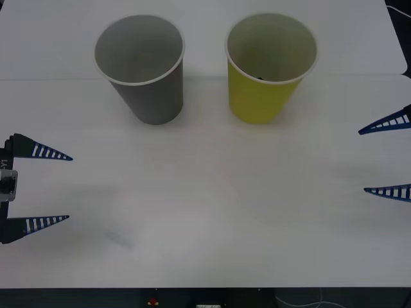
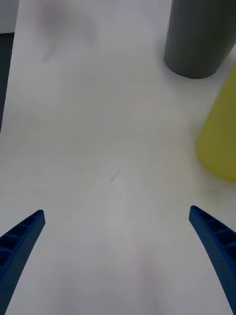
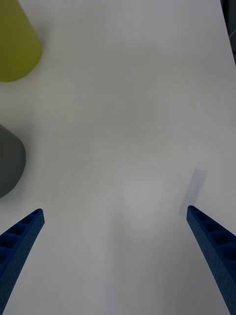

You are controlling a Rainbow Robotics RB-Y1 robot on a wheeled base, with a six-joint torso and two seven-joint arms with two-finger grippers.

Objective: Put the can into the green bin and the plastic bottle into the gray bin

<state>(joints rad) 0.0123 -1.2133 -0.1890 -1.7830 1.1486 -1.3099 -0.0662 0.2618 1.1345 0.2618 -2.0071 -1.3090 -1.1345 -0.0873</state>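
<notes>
The gray bin (image 1: 151,102) stands upright at the back left of the white table, and the green bin (image 1: 260,102) stands upright to its right. A small dark patch lies low inside the green bin; I cannot tell what it is. The can and the plastic bottle are out of view. My left gripper (image 1: 69,187) hangs open at the left edge, nothing between its fingers. My right gripper (image 1: 362,161) is open at the right edge, also holding nothing. The right wrist view has the right gripper (image 2: 116,211) over bare table, with the gray bin (image 2: 199,44) and green bin (image 2: 221,142) beyond. In the left wrist view the left gripper (image 3: 114,210) faces the green bin (image 3: 14,44) and gray bin (image 3: 7,162).
The white table (image 1: 205,212) runs wide between the two grippers. Its front edge (image 1: 205,289) lies just below them, and its right corner (image 1: 401,38) falls off at the back. A faint scuff (image 2: 115,176) marks the surface.
</notes>
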